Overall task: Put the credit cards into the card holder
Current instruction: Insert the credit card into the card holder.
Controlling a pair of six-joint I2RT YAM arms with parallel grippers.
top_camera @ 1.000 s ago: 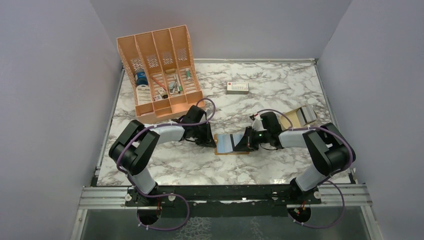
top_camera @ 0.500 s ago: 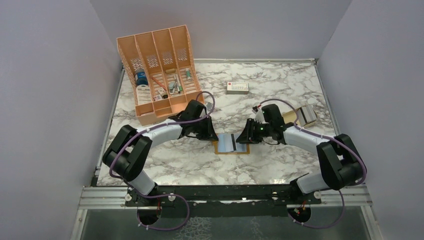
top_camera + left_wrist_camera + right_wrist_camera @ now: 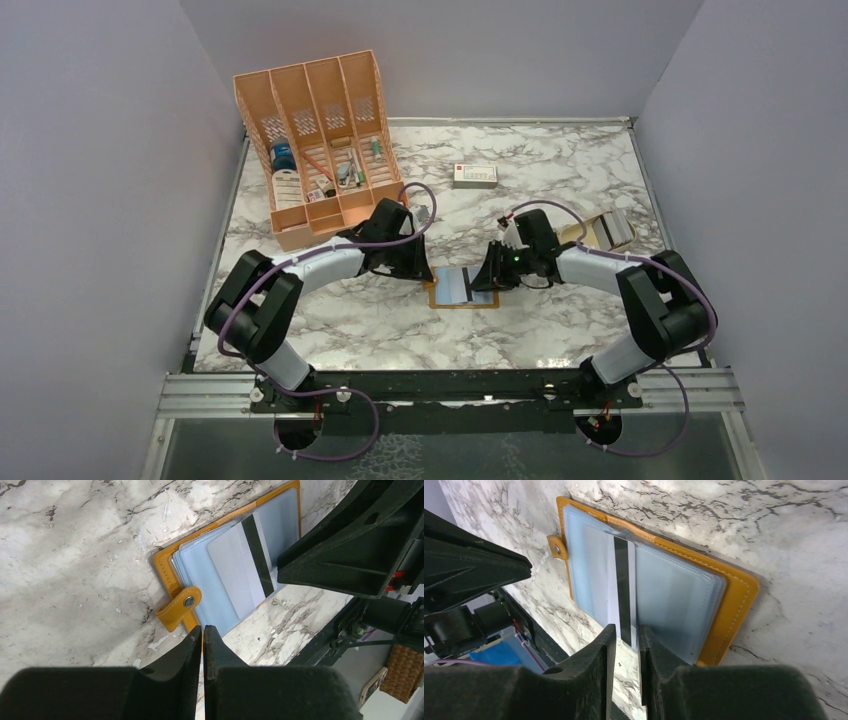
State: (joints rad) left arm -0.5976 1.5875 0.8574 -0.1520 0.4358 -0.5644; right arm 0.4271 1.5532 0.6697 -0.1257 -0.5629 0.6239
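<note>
The mustard-orange card holder [image 3: 440, 297] lies open on the marble between both arms, its grey-blue pockets facing up. One credit card [image 3: 470, 283], pale grey with a black stripe, sits in its middle pocket and sticks out past the pocket edge [image 3: 621, 595]. My right gripper [image 3: 626, 630] hovers at the protruding end of that card, jaws a narrow gap apart and not pinching it. My left gripper [image 3: 203, 629] is shut on the holder's orange rim [image 3: 177, 609] beside the stud strap. More credit cards [image 3: 612, 231] lie at the right.
A tan dish [image 3: 573, 240] holds those spare cards, just behind my right arm. A white box with a red mark [image 3: 475, 175] lies further back. The large orange desk organiser [image 3: 320, 130] stands at the back left, close to my left arm.
My right gripper's jaws have parted and released the striped card, which stays in the holder. Both arms have shifted posture slightly; the holder has hardly moved.
</note>
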